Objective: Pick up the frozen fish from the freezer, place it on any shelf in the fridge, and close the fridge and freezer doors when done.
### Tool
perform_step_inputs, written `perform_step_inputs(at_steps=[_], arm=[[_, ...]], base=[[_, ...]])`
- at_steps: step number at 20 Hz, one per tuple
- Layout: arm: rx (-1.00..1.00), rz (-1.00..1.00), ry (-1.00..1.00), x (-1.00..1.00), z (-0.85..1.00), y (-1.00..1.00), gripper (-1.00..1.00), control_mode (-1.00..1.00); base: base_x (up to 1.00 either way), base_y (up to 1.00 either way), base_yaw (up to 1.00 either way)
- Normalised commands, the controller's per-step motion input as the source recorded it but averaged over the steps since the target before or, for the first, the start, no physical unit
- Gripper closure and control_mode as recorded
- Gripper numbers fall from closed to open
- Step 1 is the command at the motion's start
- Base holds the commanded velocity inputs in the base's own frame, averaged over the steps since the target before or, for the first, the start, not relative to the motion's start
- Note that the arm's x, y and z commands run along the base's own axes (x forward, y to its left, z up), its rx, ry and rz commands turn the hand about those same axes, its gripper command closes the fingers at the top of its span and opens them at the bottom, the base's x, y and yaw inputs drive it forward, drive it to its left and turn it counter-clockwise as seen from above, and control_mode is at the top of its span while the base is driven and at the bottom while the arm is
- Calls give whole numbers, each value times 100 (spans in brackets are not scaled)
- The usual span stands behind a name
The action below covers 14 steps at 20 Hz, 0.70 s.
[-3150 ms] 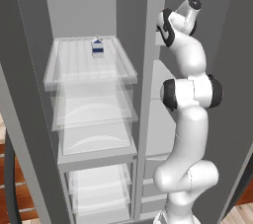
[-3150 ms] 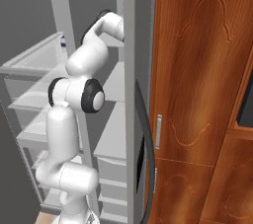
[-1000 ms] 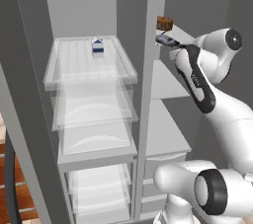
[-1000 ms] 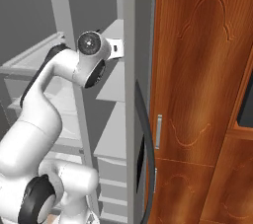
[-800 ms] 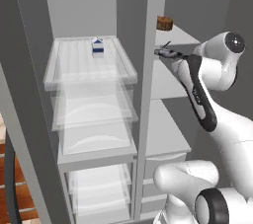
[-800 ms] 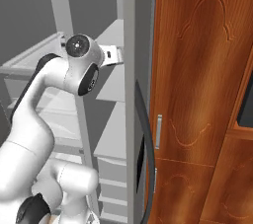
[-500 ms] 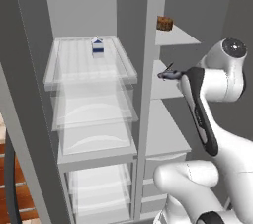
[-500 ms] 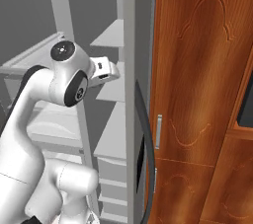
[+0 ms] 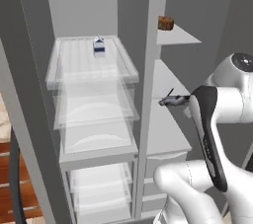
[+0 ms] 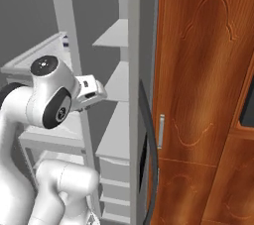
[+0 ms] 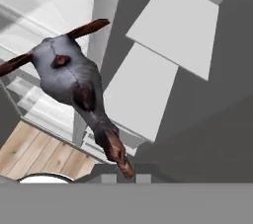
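The frozen fish (image 9: 169,101) is grey with dark reddish fins and hangs in the air in front of the right compartment's middle shelf (image 9: 165,77). My gripper (image 9: 184,100) is shut on its tail end. In the hand view the fish (image 11: 74,77) stretches away from the gripper (image 11: 127,169), head up and to the left. In the right base view my white hand (image 10: 92,90) points into the open cabinet, and the fish is hidden behind it.
A small blue and white carton (image 9: 99,46) stands on the top shelf of the wider left compartment. A brown item (image 9: 165,22) sits on the right compartment's top shelf. A white divider post (image 9: 148,70) splits the two. The open door's edge (image 10: 149,140) and a wooden cabinet (image 10: 208,95) stand to the right.
The arm has come down from the right compartment's top shelf to the level of its middle shelf, carrying the fish, with the elbow folding out to the right.
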Motion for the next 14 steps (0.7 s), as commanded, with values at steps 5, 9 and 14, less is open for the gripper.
perform_step_inputs(at_steps=[5,9,14], arm=[[0,0,0,0,0,0,100,100],[0,0,0,0,0,0,100,100],[0,-1,-1,14,3,7,100,-100]], base=[[-30,94,0],[6,78,0],[47,36,-1]])
